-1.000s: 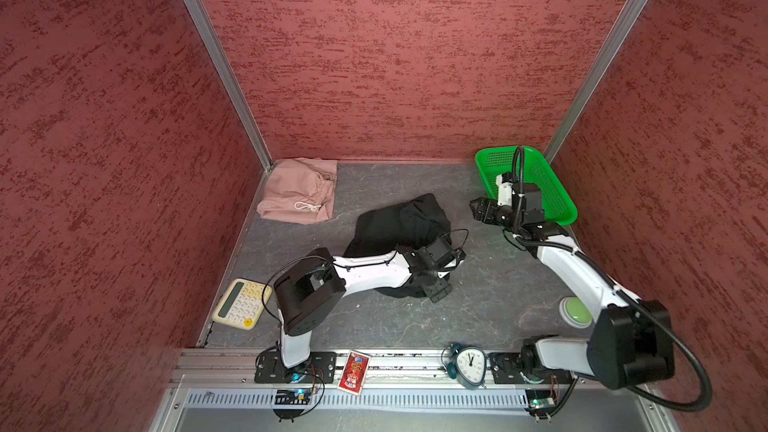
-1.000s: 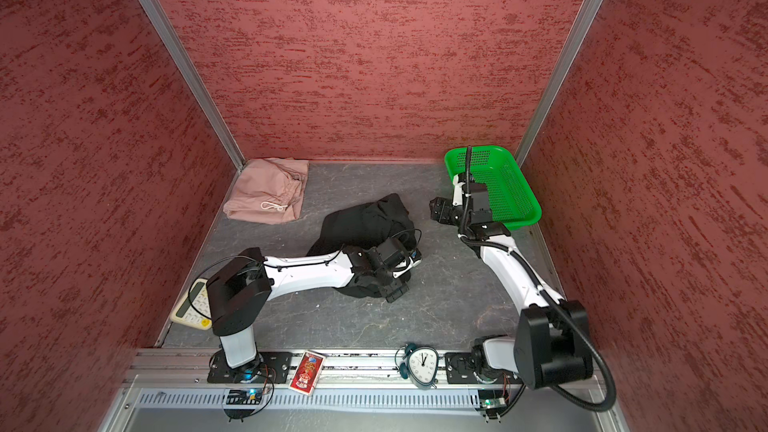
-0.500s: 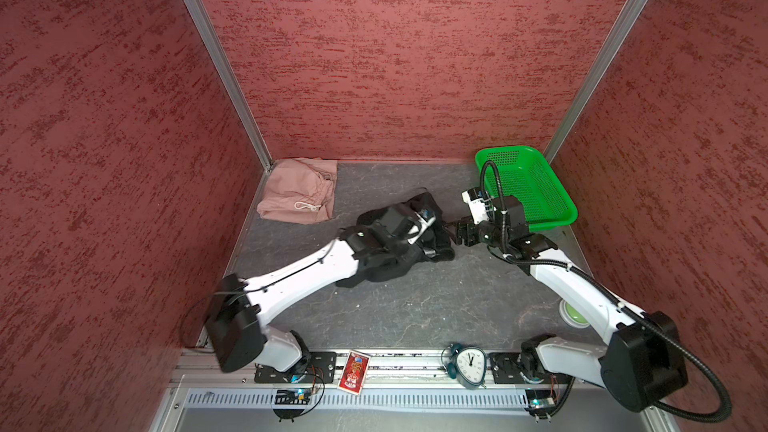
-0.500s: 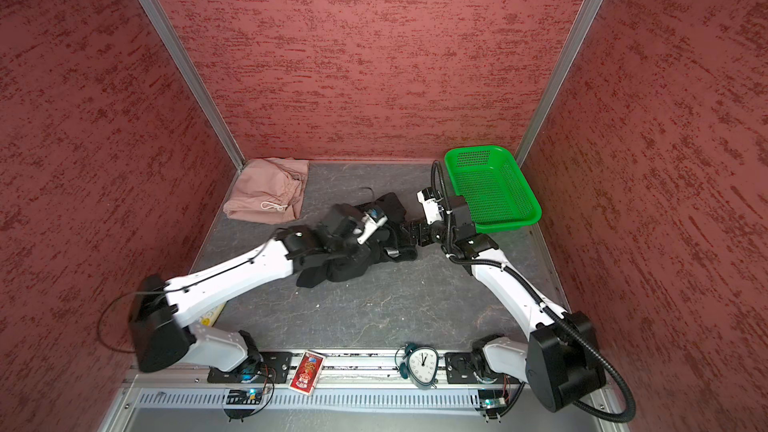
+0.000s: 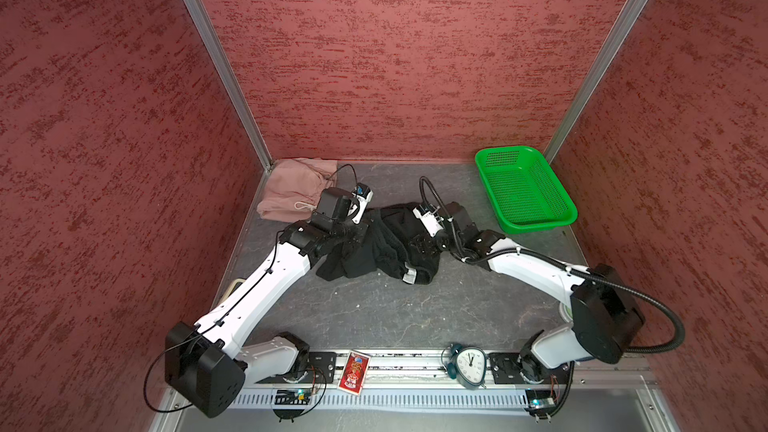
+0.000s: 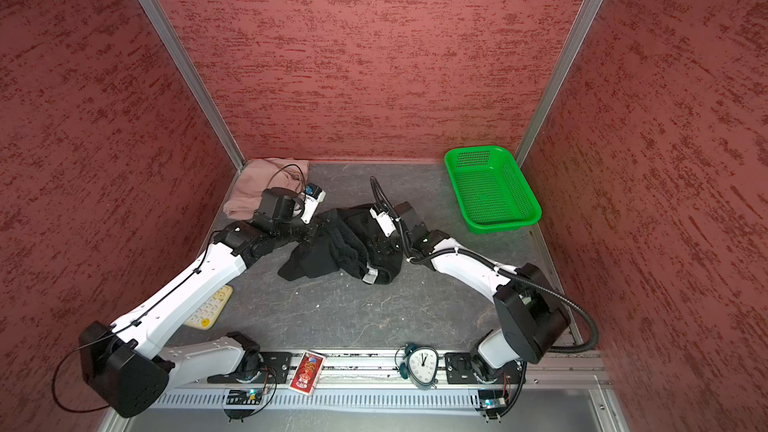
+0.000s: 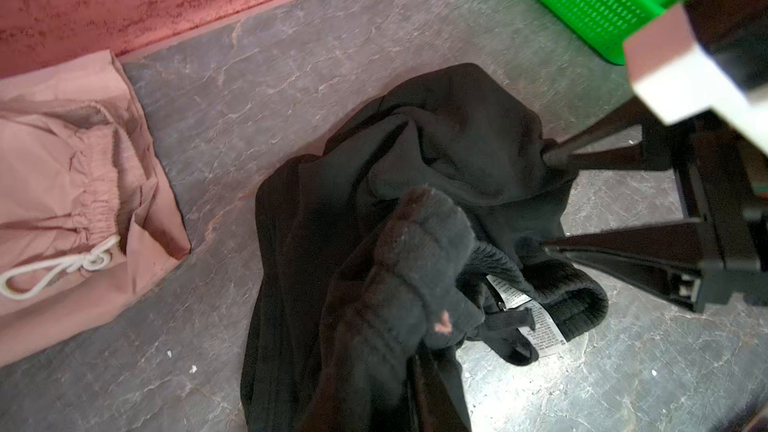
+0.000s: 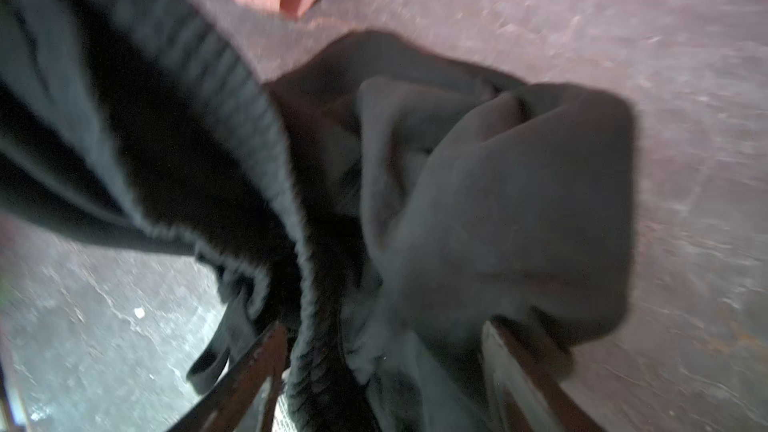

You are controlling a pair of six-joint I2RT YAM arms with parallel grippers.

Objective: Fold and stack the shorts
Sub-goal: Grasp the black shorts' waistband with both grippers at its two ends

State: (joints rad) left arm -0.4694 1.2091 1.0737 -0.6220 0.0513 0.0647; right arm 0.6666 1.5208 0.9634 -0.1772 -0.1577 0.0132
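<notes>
The black shorts point(image 5: 386, 245) lie crumpled — pink shorts point(image 5: 291, 189) folded flat.

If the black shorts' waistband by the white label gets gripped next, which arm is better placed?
Right, probably. The right gripper is open, jaws straddling folds of the black shorts close to the white label. The left gripper is sunk in cloth at the opposite side, farther from it.
</notes>
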